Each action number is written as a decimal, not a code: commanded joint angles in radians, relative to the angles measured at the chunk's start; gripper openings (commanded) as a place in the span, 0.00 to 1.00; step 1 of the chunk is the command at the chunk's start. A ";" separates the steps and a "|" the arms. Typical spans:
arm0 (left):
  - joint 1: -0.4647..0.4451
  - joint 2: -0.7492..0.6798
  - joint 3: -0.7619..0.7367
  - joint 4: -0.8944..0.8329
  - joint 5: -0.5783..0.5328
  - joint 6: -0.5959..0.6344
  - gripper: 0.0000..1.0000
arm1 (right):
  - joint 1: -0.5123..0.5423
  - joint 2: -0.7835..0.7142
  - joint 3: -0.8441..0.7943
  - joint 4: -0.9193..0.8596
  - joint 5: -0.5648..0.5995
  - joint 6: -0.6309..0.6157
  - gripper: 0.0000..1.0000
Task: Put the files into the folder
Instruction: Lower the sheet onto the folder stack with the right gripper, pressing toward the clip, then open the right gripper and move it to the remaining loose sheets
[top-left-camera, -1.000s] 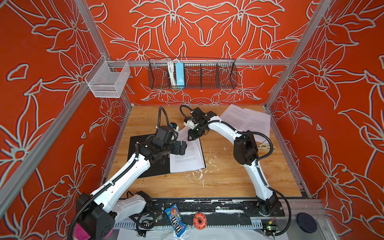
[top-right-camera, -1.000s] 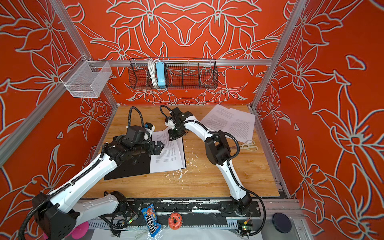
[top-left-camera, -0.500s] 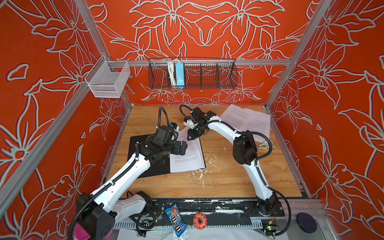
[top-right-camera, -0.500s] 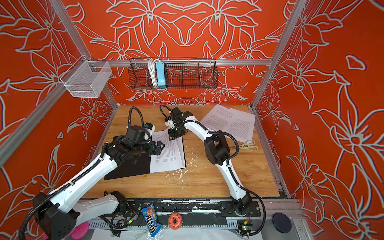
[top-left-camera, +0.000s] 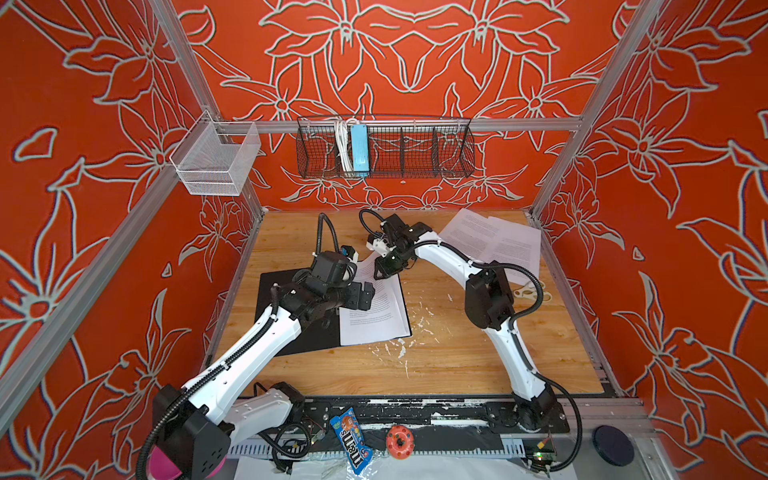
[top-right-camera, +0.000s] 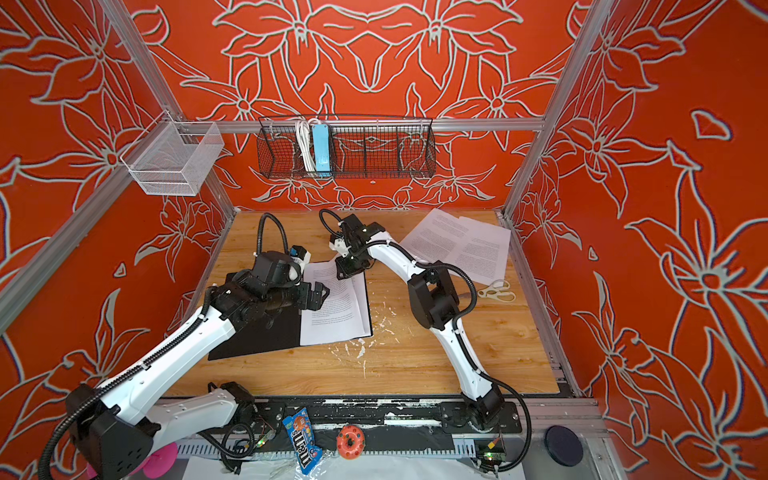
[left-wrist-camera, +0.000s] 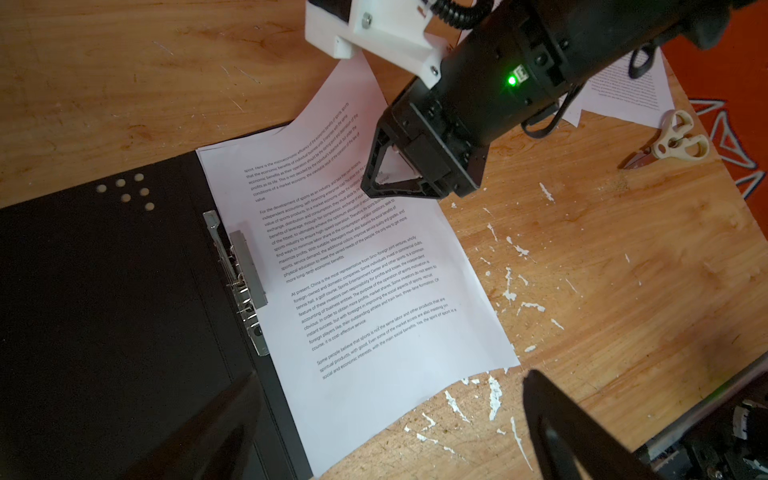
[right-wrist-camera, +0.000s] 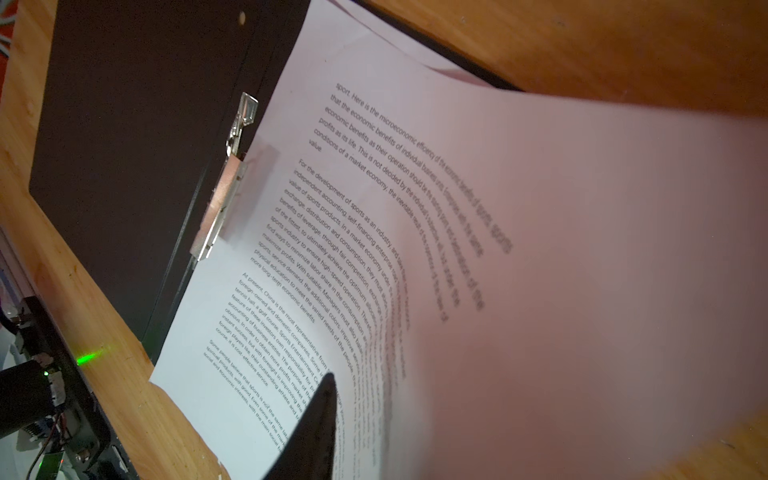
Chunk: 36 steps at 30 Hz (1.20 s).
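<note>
Since a second ago, almost no motion: same arm poses, same place for the sheet (top-left-camera: 374, 320). Folder (top-left-camera: 318, 338) open flat on the bench (top-left-camera: 436, 374), black inside up, left of centre. Sheet on the folder's right-hand leaf, inner long edge at the metal clip (left-wrist-camera: 245, 282) by the spine. Long axis near-to-far, roughly parallel to the spine, slightly skewed, far corner bowed up off the leaf.

Right tool (top-left-camera: 384, 270) down at that far corner, at or very near the paper. Gripping or only pressing: cannot tell, just one finger (right-wrist-camera: 316, 415) visible over the text. Left tool (top-left-camera: 360, 296) spread wide, empty, hovering above the sheet's spine side, just right of the clip.

Probable step: squaring this sheet onto the leaf. Pivotal relation: sheet directly under both tools, right tool at the far end, left tool nearer the clip edge.

Remaining files (top-left-camera: 494, 245) at the far right of the bench, well apart from the folder, nearer the right arm. Scissors (top-left-camera: 530, 291) just beside them.
</note>
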<state>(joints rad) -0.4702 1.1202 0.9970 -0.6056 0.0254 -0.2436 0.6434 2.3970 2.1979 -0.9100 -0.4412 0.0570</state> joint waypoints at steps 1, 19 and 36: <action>0.007 0.008 0.031 -0.020 0.011 -0.006 0.98 | 0.007 0.021 0.031 -0.005 0.017 -0.004 0.32; 0.010 0.007 0.030 -0.020 0.018 -0.006 0.98 | -0.007 0.002 0.042 -0.048 0.365 0.074 0.79; 0.010 -0.003 0.029 -0.017 0.036 -0.008 0.98 | -0.359 -0.123 -0.212 0.189 0.438 0.257 0.97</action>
<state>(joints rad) -0.4644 1.1217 1.0069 -0.6098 0.0502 -0.2443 0.2947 2.2711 1.9541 -0.7422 0.0032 0.2790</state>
